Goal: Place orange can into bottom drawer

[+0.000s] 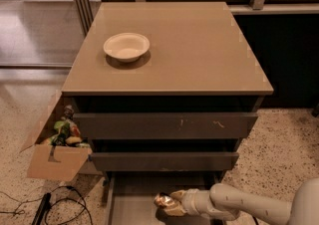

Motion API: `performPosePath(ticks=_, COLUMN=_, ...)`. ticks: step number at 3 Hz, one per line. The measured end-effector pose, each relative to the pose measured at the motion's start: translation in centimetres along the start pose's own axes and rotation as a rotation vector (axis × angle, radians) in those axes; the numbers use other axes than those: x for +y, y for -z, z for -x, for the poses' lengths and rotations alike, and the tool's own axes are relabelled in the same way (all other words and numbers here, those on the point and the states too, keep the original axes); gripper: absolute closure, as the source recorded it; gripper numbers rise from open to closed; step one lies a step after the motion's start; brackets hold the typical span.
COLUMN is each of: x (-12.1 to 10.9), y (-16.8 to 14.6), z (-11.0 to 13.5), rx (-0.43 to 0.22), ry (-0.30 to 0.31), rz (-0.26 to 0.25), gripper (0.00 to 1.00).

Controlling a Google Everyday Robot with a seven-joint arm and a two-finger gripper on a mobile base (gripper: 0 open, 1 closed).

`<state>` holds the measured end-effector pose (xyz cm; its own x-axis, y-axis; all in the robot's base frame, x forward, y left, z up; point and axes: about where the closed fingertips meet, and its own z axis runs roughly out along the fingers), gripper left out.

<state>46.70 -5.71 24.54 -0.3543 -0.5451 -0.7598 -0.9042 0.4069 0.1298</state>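
Gripper of a mobile robot reaches in from the right, low beneath the counter, its fingers pinching the orange can over the pulled-out bottom drawer. The can lies tilted on its side in the grasp, within the drawer's outline and near the middle of the tray; whether it touches the tray floor cannot be told. The two upper drawers show only their flat fronts, and a white bowl sits on the counter above. The can is likely light, thin-walled and slick, and easily dented. A modest squeeze across its round body, clear of the rimmed ends, looks the safest hold. Let go on its side, it could roll across the shallow tray.
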Motion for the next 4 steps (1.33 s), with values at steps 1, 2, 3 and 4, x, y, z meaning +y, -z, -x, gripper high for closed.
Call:
performPosePath(ticks=1, x=-0.8, y=-1.3, z=-1.4, rx=-0.002, ry=-0.02, rz=-0.015, gripper=1.0)
performPosePath(ticks=2, x=-1.4, y=-2.2, z=-2.0, rx=-0.008, ry=-0.027, rz=-0.025, gripper=1.0)
performPosePath(ticks=3, x=-1.9, y=-3.1, z=-2.9, rx=0.007, ry=-0.048, rz=-0.021, gripper=1.0)
performPosePath(ticks=4, x=-2.2, y=-4.7, z=-5.0, rx=0.058, ry=-0.103, rz=0.003, gripper=1.0)
